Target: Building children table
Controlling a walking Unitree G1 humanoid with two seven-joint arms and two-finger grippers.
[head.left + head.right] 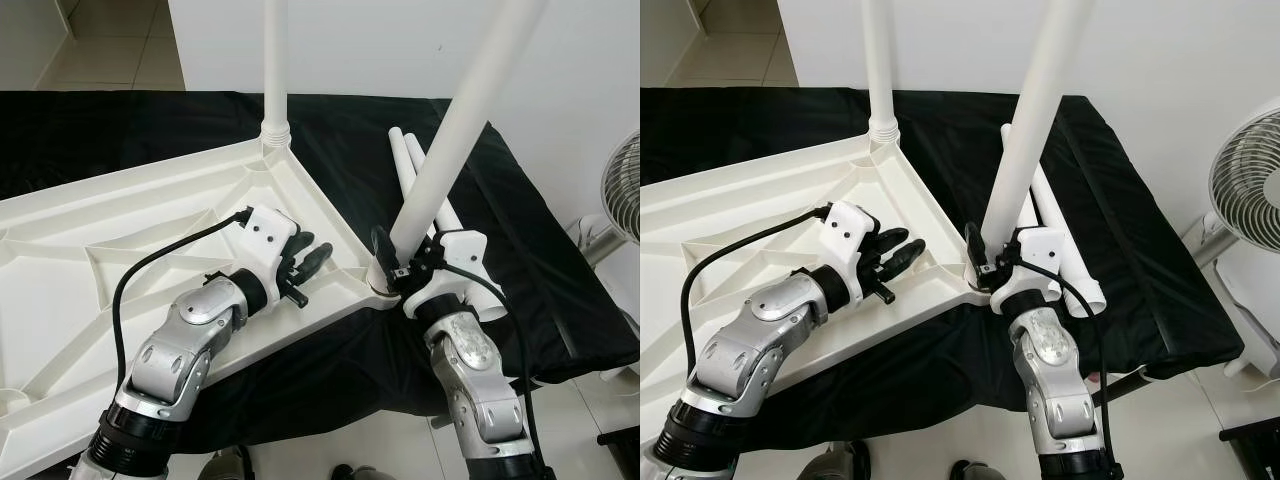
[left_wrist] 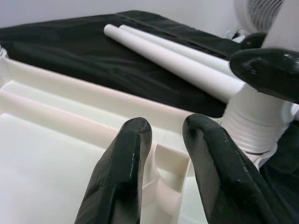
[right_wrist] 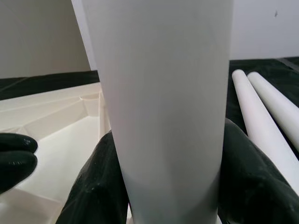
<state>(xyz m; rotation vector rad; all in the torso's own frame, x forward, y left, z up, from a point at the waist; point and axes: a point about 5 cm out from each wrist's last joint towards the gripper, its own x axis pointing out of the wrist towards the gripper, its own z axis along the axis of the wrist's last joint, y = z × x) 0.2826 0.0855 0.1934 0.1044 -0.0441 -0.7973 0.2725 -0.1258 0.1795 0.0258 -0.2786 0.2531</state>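
Tabletop [image 1: 120,220] lies upside down on the black-covered bench [image 1: 530,260], ribs up, its near right corner close to the bench's front edge. One leg [image 1: 275,60] is already standing in the far corner socket, roughly upright.

Right gripper [image 1: 400,262] has the second leg [image 1: 455,130] pinched between its fingers [image 3: 100,186], low down just above the threaded end. That end sits at the near corner socket [image 1: 378,285]. I can't tell if the thread has caught.

Key relation: the leg's long axis isn't square to the tabletop. It leans up and away toward the bench's far right corner, while the seated leg stands near vertical. My read is that the top needs to come back over the socket before it'll run in clean; otherwise there's a cross-thread risk.

Left gripper [image 1: 300,262] hovers over the tabletop just beside that same corner, fingers [image 2: 121,172] slightly spread, holding nothing, tips pointing at the socket. It's the nearer arm for bracing the panel, but it isn't pressing down to do that.

Two spare legs [image 1: 420,165] lie side by side on the bench beyond the right gripper, long axes running toward the far edge.
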